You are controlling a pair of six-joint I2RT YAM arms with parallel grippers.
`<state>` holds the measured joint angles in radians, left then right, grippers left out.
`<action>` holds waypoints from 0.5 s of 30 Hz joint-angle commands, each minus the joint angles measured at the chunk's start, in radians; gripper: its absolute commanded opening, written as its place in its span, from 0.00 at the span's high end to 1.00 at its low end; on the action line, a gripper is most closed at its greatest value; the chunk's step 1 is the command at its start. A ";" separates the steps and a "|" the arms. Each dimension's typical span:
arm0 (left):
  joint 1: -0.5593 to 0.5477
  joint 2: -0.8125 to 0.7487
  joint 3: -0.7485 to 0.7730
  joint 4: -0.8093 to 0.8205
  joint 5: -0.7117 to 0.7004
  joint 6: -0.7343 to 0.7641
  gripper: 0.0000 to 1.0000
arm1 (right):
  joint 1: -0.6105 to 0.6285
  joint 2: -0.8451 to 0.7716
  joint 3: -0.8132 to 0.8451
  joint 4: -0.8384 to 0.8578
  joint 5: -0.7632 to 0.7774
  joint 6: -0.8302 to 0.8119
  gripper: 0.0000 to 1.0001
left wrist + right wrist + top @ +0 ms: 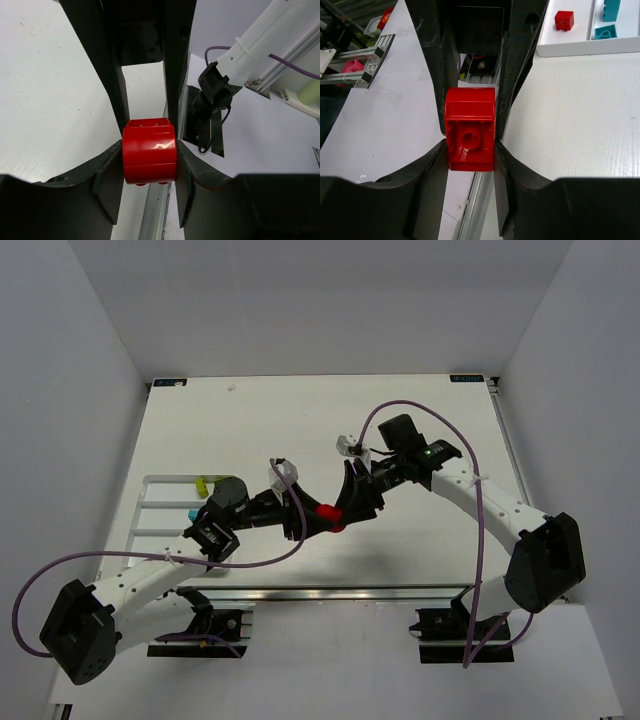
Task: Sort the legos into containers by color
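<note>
top external: left gripper [312, 525] and right gripper [345, 512] both clamped on the red brick [328, 517], right of the tray [165, 478]. if both tug, it could pop loose.

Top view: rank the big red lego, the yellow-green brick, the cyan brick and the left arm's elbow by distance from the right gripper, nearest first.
1. The big red lego, mid-table, between the right gripper fingers.
2. The yellow-green brick and the cyan brick, both in the tray at left; too close to call.
3. The left arm's elbow, at the near-left.
</note>
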<state>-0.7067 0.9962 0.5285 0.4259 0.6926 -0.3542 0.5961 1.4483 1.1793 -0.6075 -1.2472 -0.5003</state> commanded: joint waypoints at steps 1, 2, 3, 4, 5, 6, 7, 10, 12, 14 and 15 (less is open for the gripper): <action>0.004 0.015 0.041 -0.006 0.025 0.012 0.48 | 0.008 -0.006 0.031 -0.008 -0.035 -0.020 1.00; 0.004 0.019 0.044 -0.019 0.028 0.015 0.44 | 0.004 -0.008 0.031 -0.006 -0.032 -0.018 1.00; 0.004 0.021 0.051 -0.029 0.038 0.018 0.42 | 0.007 -0.011 0.036 -0.005 -0.032 -0.018 1.00; 0.004 0.030 0.054 -0.041 0.044 0.018 0.40 | 0.008 -0.011 0.036 -0.005 -0.029 -0.018 1.00; 0.004 0.030 0.056 -0.047 0.045 0.021 0.33 | 0.005 -0.012 0.039 -0.003 -0.031 -0.018 1.00; 0.004 0.033 0.059 -0.053 0.048 0.023 0.31 | 0.004 -0.012 0.040 -0.005 -0.031 -0.017 1.00; 0.004 0.033 0.060 -0.061 0.051 0.026 0.31 | 0.004 -0.014 0.042 -0.005 -0.031 -0.015 1.00; 0.004 0.030 0.057 -0.073 0.048 0.034 0.28 | 0.002 -0.017 0.042 -0.003 -0.029 -0.015 1.00; 0.004 0.024 0.056 -0.078 0.044 0.035 0.28 | 0.004 -0.016 0.040 -0.003 -0.029 -0.015 1.00; 0.004 0.019 0.057 -0.082 0.041 0.038 0.28 | 0.001 -0.016 0.040 -0.003 -0.026 -0.015 1.00; 0.004 0.021 0.057 -0.082 0.041 0.040 0.28 | 0.001 -0.014 0.040 -0.003 -0.026 -0.015 1.00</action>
<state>-0.7059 1.0351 0.5529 0.3576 0.7204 -0.3328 0.5964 1.4483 1.1820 -0.6075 -1.2449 -0.5053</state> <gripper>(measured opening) 0.721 0.427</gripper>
